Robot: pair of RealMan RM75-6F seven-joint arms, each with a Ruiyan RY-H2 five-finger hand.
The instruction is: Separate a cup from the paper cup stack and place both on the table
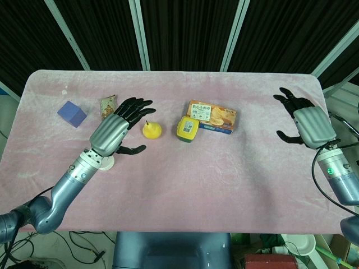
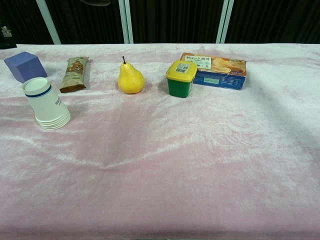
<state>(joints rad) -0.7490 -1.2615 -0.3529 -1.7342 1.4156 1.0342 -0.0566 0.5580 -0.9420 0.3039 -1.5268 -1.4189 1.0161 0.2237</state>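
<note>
Two hands up, cups waiting

Left hand [image 1: 120, 128] and right hand [image 1: 305, 120] spread wide, holding nothing; paper cup stack [image 2: 46, 104] stands untouched.

In the head view, we see only a small white bit of the paper cup stack [image 1: 106, 163]; the left hand [image 1: 119, 130] covers the rest. It also hides part of the snack packet [image 1: 106, 105]. The words on the cookie box [image 1: 212, 115] are too small for us to read.

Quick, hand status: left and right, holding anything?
Left hand: open, fingers spread above the paper cup stack, holding nothing.
Right hand: open, holding nothing.
</note>
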